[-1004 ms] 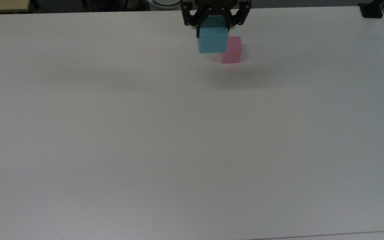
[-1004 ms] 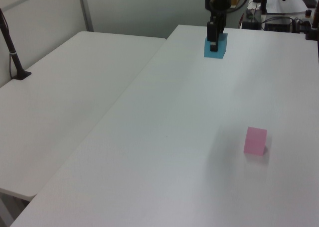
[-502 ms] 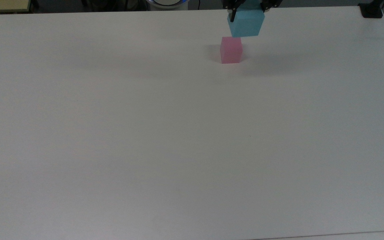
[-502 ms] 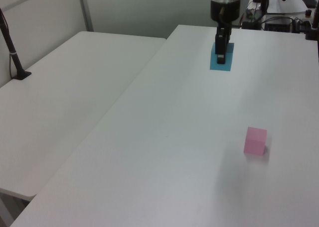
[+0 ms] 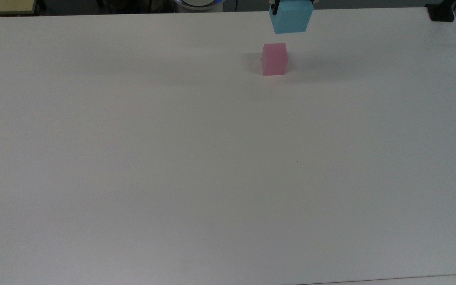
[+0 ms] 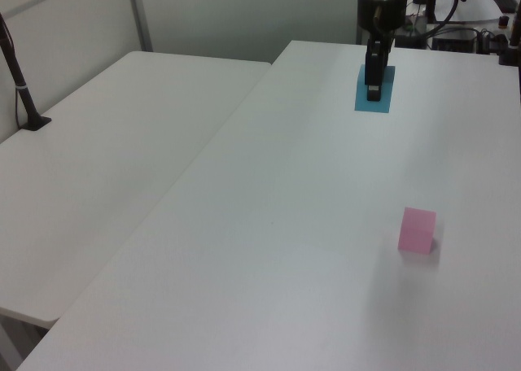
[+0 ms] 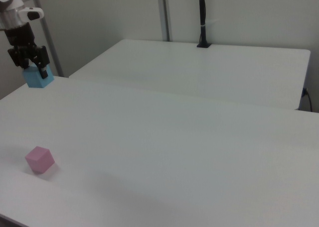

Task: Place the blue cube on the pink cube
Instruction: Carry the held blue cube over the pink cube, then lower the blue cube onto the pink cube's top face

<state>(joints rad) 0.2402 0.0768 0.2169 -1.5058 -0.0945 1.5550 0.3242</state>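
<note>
Sky-blue and matte, the blue cube [image 5: 290, 16] hangs clamped in my jaws, one dark finger [image 6: 374, 68] pressed flat to its side, lifted clear of the white counter [image 5: 196, 166]. Its faces are plain, edges crisp. The pink cube [image 5: 274, 59], pale and of like size, sits alone on the counter, apart from the blue one.

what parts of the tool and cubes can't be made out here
- Tool: in the top view the top edge cuts off all but a fingertip.
- Blue cube: in the left view, a finger hides part of its face.
- Pink cube: its underside is hidden against the table.
</note>
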